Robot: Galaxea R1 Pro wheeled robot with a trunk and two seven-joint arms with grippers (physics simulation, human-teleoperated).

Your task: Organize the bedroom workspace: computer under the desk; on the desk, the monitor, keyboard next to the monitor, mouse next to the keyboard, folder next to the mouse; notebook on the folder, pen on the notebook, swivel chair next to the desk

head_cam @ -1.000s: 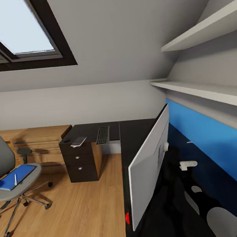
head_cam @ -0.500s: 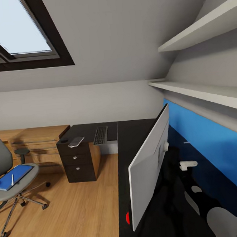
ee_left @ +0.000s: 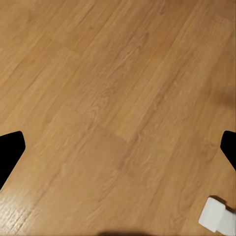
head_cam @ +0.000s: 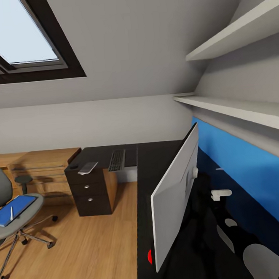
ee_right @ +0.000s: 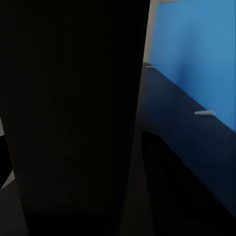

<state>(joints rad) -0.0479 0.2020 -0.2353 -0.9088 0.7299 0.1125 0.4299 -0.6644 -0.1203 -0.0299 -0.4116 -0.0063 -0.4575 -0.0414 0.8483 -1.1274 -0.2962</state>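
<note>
Monitor [head_cam: 176, 195] edge-on, close up, over the glossy black desk [head_cam: 153, 155].

Its pale grey back faces the room, a red dot at the lower corner. The left gripper [ee_left: 118, 147] hangs over the wood floor [head_cam: 93, 245], dark fingertips [ee_left: 10, 147] wide apart; the right gripper's state I cannot tell. Farther off, the keyboard [head_cam: 116, 159] lies on the desk, and the blue folder [head_cam: 14, 209] rests on the grey swivel chair [head_cam: 10, 210] under the skylight [head_cam: 16, 36].

Blue folder [head_cam: 13, 209] and pen [head_cam: 11, 213] lie on swivel chair [head_cam: 10, 210].
</note>
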